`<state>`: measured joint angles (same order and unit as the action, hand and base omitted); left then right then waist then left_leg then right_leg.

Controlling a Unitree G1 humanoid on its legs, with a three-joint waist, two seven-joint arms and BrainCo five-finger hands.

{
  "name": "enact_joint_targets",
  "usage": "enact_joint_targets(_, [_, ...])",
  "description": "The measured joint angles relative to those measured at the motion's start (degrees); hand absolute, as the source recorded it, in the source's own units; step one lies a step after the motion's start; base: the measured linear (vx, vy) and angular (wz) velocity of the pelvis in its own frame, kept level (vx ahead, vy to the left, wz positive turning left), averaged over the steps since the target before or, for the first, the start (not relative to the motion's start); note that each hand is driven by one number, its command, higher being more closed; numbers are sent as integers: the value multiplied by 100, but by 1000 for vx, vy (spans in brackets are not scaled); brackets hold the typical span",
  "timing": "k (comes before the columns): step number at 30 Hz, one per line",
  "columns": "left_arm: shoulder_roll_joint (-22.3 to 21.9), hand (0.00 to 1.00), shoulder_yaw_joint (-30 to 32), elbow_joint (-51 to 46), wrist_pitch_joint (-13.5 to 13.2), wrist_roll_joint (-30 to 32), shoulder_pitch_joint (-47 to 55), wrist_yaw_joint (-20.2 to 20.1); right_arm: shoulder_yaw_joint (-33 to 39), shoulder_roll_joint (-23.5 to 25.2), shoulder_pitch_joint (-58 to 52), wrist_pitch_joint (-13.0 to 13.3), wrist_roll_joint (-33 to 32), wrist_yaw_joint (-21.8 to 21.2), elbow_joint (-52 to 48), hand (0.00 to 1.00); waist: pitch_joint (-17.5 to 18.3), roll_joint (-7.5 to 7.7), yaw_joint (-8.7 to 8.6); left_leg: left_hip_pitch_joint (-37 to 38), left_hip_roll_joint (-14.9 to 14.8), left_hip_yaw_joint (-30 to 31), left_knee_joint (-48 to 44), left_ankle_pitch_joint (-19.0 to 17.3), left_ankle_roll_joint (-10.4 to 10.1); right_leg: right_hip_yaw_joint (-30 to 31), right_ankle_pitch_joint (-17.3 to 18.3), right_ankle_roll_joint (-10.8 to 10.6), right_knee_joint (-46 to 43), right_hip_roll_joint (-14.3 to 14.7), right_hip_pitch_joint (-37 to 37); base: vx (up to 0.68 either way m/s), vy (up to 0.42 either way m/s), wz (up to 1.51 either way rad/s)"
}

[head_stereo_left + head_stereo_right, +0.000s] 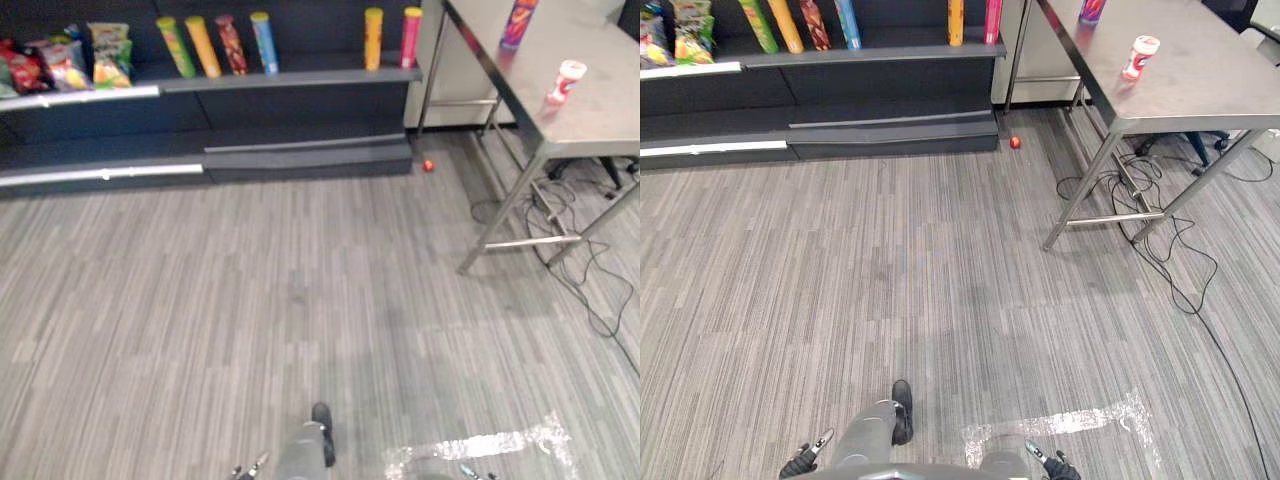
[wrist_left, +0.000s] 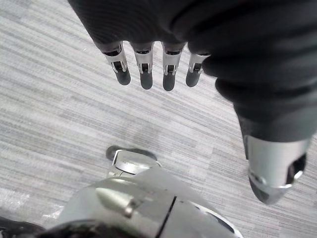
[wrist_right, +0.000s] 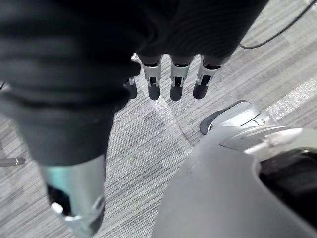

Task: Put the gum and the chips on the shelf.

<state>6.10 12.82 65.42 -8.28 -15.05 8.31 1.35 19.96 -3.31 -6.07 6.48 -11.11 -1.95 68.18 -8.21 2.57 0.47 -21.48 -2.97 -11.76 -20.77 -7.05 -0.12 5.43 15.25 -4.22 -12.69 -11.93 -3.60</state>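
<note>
Left hand and right hand hang loose, fingers straight and empty; gum bottle and chips can sit on the surface.

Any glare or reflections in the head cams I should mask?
Left eye view: bright shiny streak on the floor near the bottom edge; steel table faintly mirrors the gum. Right eye view: same streak, same tabletop reflection, plus a bright shelf-edge strip.
</note>
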Motion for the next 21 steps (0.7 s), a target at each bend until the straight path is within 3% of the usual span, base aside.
enact_joint_targets(2, [51,0,-127,84,7,28,1,43,9,-12,4,0,1,-9,27,0,247,-2,-13,139,176,-238,96,-110,240,247,-461,-71,-97,-192,168,428,263,-32])
enact_joint_targets(4, [64,0,-230,84,8,57,-4,43,73,-11,9,5,3,-27,8,0,318,-32,18,445,225,-364,273,-144,337,418,-865,-52,-496,-211,301,396,198,-43])
enact_joint_targets(6, [126,0,-419,69,10,82,-2,37,147,-9,4,2,6,-64,-23,0,326,-37,30,927,315,-393,498,-170,379,461,-1411,-66,-1697,-181,712,350,182,-35])
enact_joint_targets(8, [181,0,-620,60,7,206,-21,29,147,-2,-18,4,3,-61,-96,0,294,-87,-100,1359,406,-344,729,-319,543,433,-2029,-136,-3057,-130,1221,269,142,15])
enact_joint_targets(10, [271,0,-811,88,24,276,-97,21,80,12,-27,3,-15,-32,-100,0,166,-61,-197,1942,515,-210,942,-526,549,321,-1868,-27,-4728,11,1772,300,58,31])
enact_joint_targets(12, [202,0,-871,71,18,278,-104,11,-67,-23,-108,7,-104,6,-235,0,73,-179,-201,2483,460,-156,1182,-633,496,-218,-1621,205,-5363,65,2167,209,-22,4])
enact_joint_targets(14, [161,0,-835,83,17,285,-104,8,-184,-51,-69,29,-182,8,-343,0,-66,-231,-197,2952,390,-164,1392,-724,458,-680,-1243,236,-5323,70,2461,130,-60,-9])
enact_joint_targets(16, [96,0,-590,185,25,298,-149,-28,-256,-48,-79,81,-239,-2,-436,0,-85,-246,-218,3261,207,-132,1463,-920,263,-1254,-906,220,-4393,142,2817,161,-153,4])
enact_joint_targets(19, [2,0,-232,189,90,309,-151,-72,-257,-48,-81,130,-238,-4,-435,0,-89,-270,-235,3438,-112,-4,1475,-1141,-71,-1617,-901,220,-2506,313,2818,368,-278,22])
enact_joint_targets(21, [-44,0,-34,180,106,437,-157,-126,-292,-22,-107,138,-237,-9,-440,0,-135,-252,-234,3712,-323,136,1609,-1320,-365,-1470,-1281,-21,-868,428,2533,532,-342,32])
